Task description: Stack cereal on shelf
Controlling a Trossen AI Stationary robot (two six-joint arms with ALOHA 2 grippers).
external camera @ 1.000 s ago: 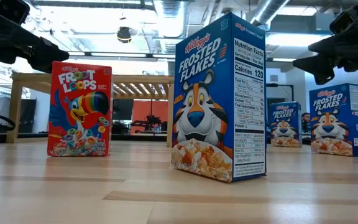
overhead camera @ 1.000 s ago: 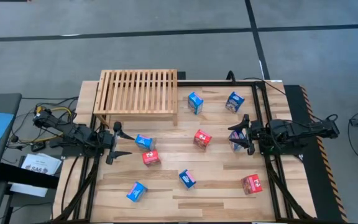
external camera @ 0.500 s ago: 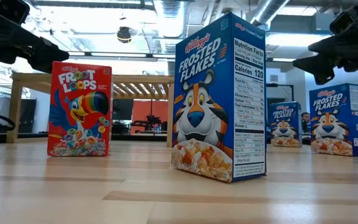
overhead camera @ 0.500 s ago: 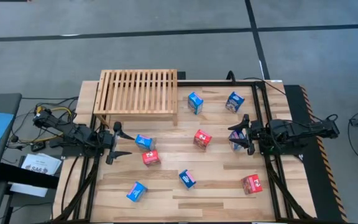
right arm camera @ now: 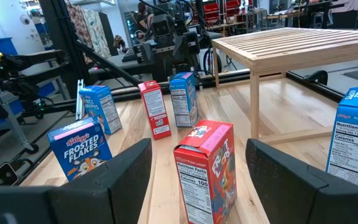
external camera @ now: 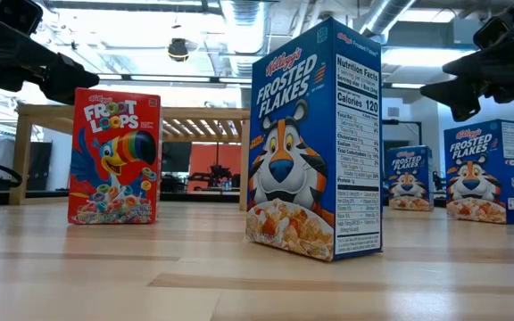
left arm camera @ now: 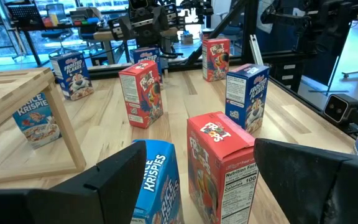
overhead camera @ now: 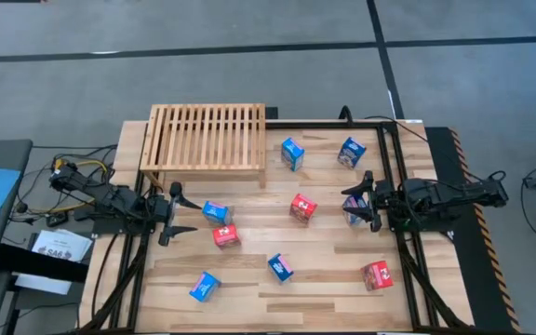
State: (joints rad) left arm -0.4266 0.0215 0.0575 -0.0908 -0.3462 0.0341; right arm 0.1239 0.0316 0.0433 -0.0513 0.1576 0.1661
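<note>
Readable labels: Froot Loops point(external camera: 114, 156), Frosted Flakes point(external camera: 315, 138), Rice Krispies point(left arm camera: 157, 186). No change from a second ago. Small red and blue boxes stand scattered on the table in front of the shelf point(overhead camera: 207, 135), none on it. Left gripper point(overhead camera: 177, 212) and right gripper point(overhead camera: 366, 200) fingers spread, empty

Blue box point(external camera: 315, 138): "Kellogg's Frosted Flakes", "Calories 120". Red box point(external camera: 114, 156): "Froot Loops".

nothing has changed since the earlier pictures: beside the shelf point(overhead camera: 206, 137), the cereal boxes point(overhead camera: 302, 207) sit exactly where they were, and both hands, left point(overhead camera: 180, 213) and right point(overhead camera: 358, 201), hold the same open pose
</note>
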